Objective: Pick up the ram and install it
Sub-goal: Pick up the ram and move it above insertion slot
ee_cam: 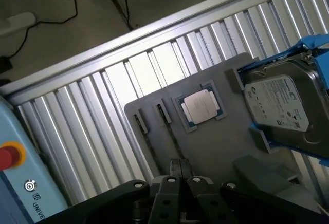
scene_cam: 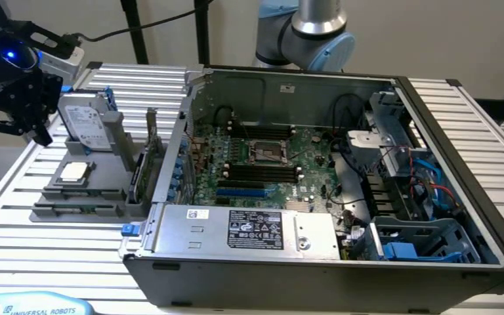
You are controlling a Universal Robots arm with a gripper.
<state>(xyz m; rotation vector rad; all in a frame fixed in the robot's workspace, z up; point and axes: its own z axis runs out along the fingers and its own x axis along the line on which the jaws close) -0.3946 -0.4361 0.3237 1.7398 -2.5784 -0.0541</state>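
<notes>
The ram (scene_cam: pixel 81 209) is a thin green strip standing on edge in the front slot of the grey holder plate (scene_cam: pixel 50 213), at the exterior view's left. My gripper (scene_cam: pixel 35 131) hangs high above the plate's left part, near the ram and the processor chip. In the wrist view its fingertips (ee_cam: pixel 179 168) are pressed together with nothing between them, over the grey holder plate (ee_cam: pixel 216 147). The open computer case (scene_cam: pixel 322 262) lies to the exterior view's right, its motherboard showing black memory slots (scene_cam: pixel 256 172).
On the holder plate sit a hard drive (scene_cam: pixel 86 125) (ee_cam: pixel 277 106) in a blue bracket, a silver processor chip (scene_cam: pixel 74 172) (ee_cam: pixel 201 106) and an upright expansion card (scene_cam: pixel 149 157). A light blue pendant (ee_cam: pixel 15 183) lies on the slatted table (scene_cam: pixel 24 262).
</notes>
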